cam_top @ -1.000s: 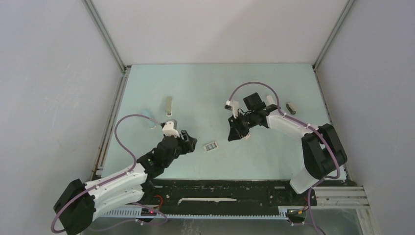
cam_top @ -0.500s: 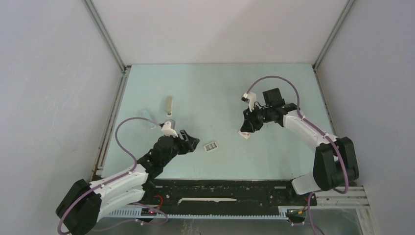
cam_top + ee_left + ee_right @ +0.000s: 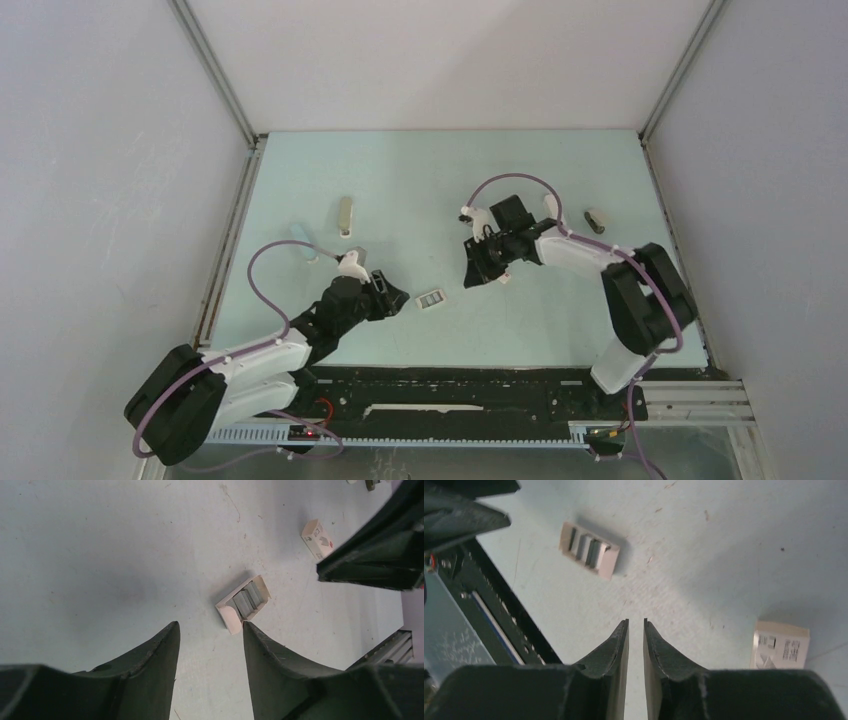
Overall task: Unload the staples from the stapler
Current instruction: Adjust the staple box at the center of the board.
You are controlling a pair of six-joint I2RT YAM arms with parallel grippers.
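**Short dark-grey metal staples (image 3: pixel 248 599) sat in a small open beige card tray (image 3: pixel 229 618); the unloading looked largely done.**

The small white oblong plastic stapler (image 3: pixel 303 241) lay on the pale green table (image 3: pixel 420 170) at the right, touched by neither hand. Whether any strips remained inside it could not be told. The left hand (image 3: pixel 209 626), fingers apart and empty, hovered just short of the tray. The right hand (image 3: pixel 636 622), fingers almost together with a slim empty gap, hung near a small white printed box (image 3: pixel 780 644), well apart from the stapler.
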